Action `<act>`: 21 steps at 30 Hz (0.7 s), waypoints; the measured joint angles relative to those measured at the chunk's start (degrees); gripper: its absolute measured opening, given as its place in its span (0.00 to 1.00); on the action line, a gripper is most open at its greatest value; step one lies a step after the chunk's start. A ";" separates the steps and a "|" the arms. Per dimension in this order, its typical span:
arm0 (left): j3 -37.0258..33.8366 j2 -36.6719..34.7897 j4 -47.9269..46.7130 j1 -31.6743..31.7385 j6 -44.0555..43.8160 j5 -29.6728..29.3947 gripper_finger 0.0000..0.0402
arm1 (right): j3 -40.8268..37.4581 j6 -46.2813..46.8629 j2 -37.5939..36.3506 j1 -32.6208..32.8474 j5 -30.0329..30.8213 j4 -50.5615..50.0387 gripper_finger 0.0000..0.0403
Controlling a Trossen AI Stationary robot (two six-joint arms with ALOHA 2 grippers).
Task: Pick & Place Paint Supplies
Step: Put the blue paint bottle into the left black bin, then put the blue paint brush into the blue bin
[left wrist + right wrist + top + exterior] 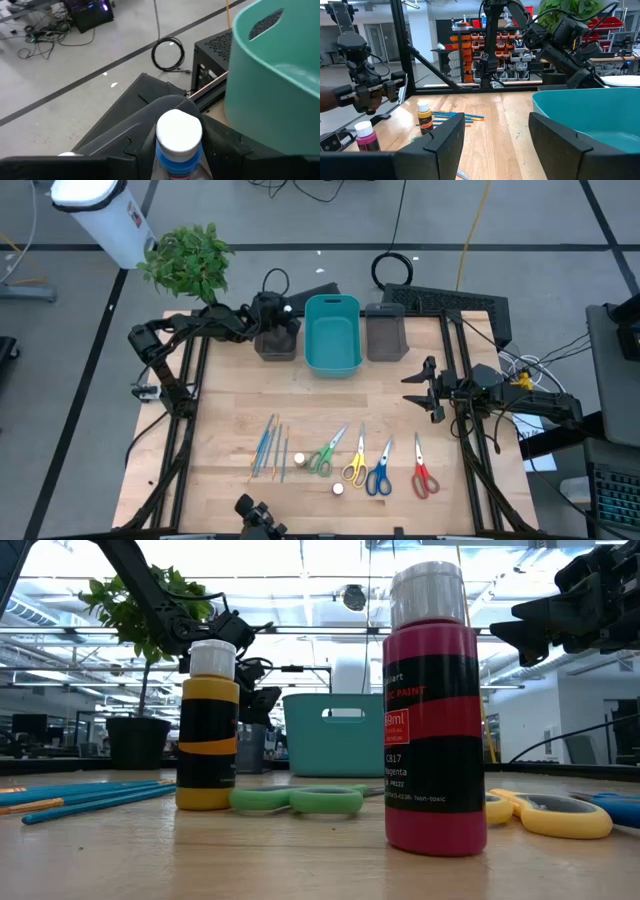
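Holding a blue bottle (178,145) clamped over the left grey bin (277,346), left gripper (283,315) nears first drop. Right gripper (432,388) waits, fingers apart. Brushes (268,448), scissors (370,465), two bottles (208,726) remain on table (220,410).

A magenta paint bottle (435,710) stands in the foreground of the low view, its black label carrying the only legible text on the table. Partly turned from view, the label reads "art" above pink lettering ending "C PAINT". A red box beneath shows "9ml" over smaller lines too fine to make out. Lower, white print gives "C817", then "Magenta", then a code that looks like "PR122", and a bottom line ending "non-toxic". The yellow paint bottle (208,728) beside it shows a black band with no readable print.
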 joint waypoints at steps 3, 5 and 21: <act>0.00 0.00 -0.06 0.00 -0.21 -0.45 0.46 | 0.00 0.00 0.00 -0.01 0.00 -0.01 0.53; 0.00 0.00 -0.06 0.00 -0.23 -0.45 0.49 | -0.01 0.00 -0.01 0.01 0.00 -0.01 0.53; -0.04 -3.26 -1.25 -0.36 0.46 -0.42 0.71 | -0.01 0.00 0.00 0.01 0.00 -0.01 0.53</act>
